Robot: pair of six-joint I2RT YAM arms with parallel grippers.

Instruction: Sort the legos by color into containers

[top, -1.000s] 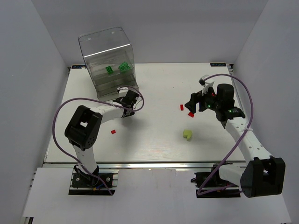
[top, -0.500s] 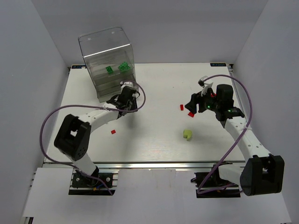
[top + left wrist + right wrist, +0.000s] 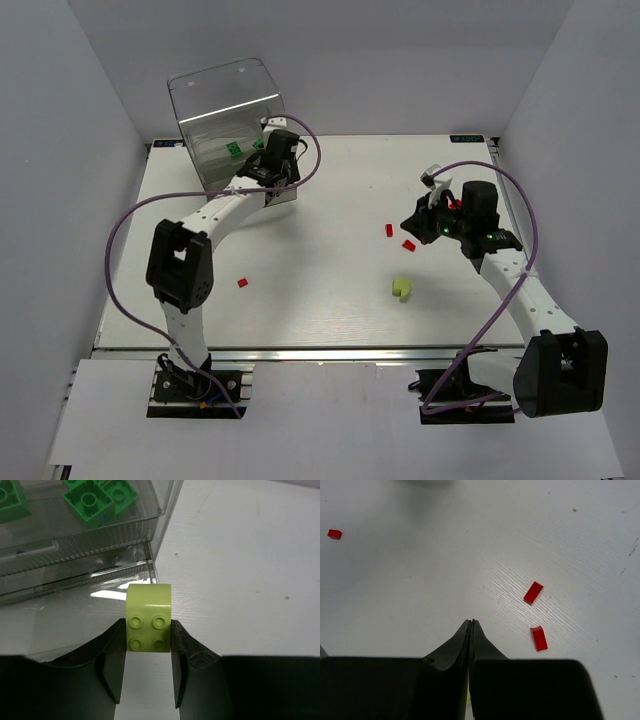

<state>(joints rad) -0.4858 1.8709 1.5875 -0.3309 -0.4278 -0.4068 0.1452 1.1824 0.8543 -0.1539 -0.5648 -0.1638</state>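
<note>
At the upper left of the top view stands the clear drawer cabinet [image 3: 225,115], with green bricks [image 3: 92,497] in one drawer. Just beside it, the left fingers [image 3: 112,655] are clamped on a pale yellow-green brick [image 3: 149,617]. One red brick [image 3: 242,283] lies lower left on the table [image 3: 330,190]. Two red bricks [image 3: 533,592] and another yellow-green brick [image 3: 402,288] lie near the right fingers [image 3: 455,645], which are pressed together and hold nothing.

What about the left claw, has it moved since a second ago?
Yes: the left gripper moved toward the far side, up to the clear cabinet, holding a yellow-green brick.
</note>
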